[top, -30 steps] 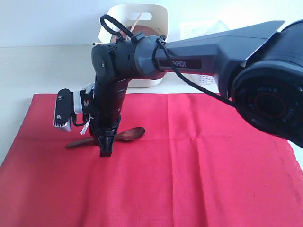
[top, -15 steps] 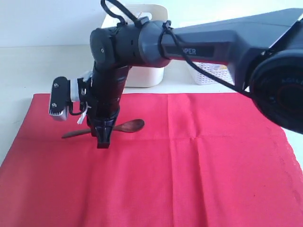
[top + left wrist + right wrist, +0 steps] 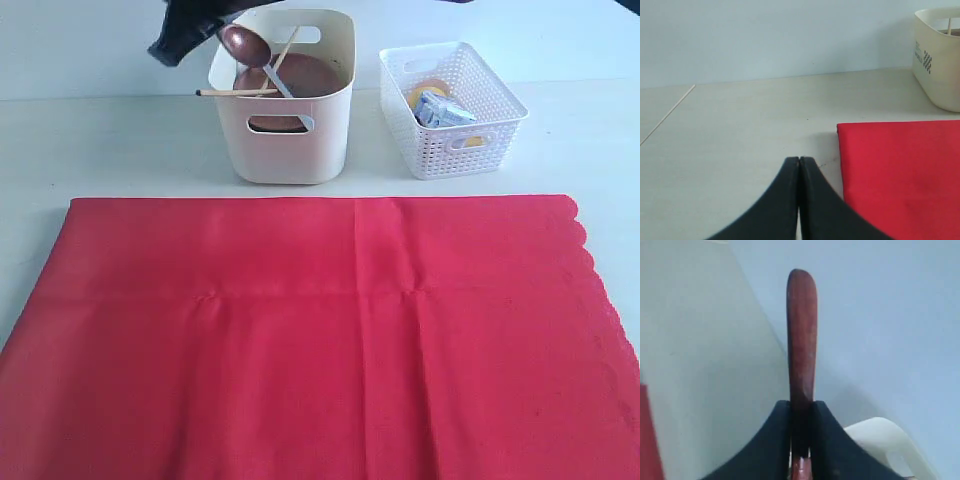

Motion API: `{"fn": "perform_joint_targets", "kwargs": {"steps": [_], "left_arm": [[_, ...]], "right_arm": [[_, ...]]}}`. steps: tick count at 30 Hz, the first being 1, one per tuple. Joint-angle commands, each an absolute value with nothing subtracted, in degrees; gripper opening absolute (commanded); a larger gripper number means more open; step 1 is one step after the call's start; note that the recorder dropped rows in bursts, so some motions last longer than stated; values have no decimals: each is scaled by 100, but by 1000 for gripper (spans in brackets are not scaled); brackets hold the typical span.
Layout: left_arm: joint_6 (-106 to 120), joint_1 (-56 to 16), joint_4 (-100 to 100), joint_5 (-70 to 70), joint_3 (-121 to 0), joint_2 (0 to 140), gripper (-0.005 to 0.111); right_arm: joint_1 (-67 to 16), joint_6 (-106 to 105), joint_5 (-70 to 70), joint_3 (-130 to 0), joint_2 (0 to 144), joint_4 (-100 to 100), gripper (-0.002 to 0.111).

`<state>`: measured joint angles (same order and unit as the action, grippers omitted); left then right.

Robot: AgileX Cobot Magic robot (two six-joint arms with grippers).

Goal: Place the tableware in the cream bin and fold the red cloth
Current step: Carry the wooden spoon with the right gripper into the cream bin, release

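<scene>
The red cloth (image 3: 330, 330) lies spread flat on the table, with its scalloped edge on the right. Behind it stands the cream bin (image 3: 290, 140), holding the round brown plate (image 3: 305, 75), the chopsticks (image 3: 235, 92) and the silver knife (image 3: 283, 84). My right gripper (image 3: 190, 30) is at the top edge, by the bin's left rim, shut on the dark wooden spoon (image 3: 243, 42). The right wrist view shows the spoon handle (image 3: 801, 330) pinched in the right gripper (image 3: 801, 402). My left gripper (image 3: 799, 160) is shut and holds nothing, well above the table beside the cloth's corner (image 3: 900, 170). Cup and bowl are hidden.
A white lattice basket (image 3: 455, 140) with a small carton and yellow items stands to the right of the bin. Bare pale table (image 3: 740, 125) lies left of the cloth. The cream bin (image 3: 940, 60) is at the edge of the left wrist view.
The right arm has lifted the spoon off the cloth and carried it back to above the cream bin. The arm has almost entirely left the exterior view.
</scene>
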<state>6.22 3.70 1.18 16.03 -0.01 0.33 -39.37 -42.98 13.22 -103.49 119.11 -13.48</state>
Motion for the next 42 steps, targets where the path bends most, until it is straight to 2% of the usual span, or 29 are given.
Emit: {"fn": "perform_joint_targets", "kwargs": {"steps": [1, 10, 19, 22, 29, 37, 39, 42], "left_arm": [[581, 338, 138, 1568, 0, 0, 1], [581, 338, 138, 1568, 0, 0, 1], [581, 338, 138, 1568, 0, 0, 1], [581, 338, 138, 1568, 0, 0, 1], [581, 338, 138, 1568, 0, 0, 1], [581, 338, 138, 1568, 0, 0, 1], [581, 338, 138, 1568, 0, 0, 1], [581, 338, 138, 1568, 0, 0, 1]], "right_arm": [[-3561, -3539, 482, -10390, 12033, -1357, 0], [-3499, -3440, 0, -10390, 12311, -1302, 1], [-3499, -3440, 0, -10390, 12319, -1302, 48], [-3515, -3325, 94, -10390, 12276, -1476, 54], [-3529, -1925, 1443, -10390, 11717, -2091, 54], [-3529, -1937, 3358, -10390, 11017, -1858, 54], [-3529, -1937, 3698, -10355, 10855, -1757, 51], [-3529, -1913, 3851, -10143, 10590, -1554, 36]]}}
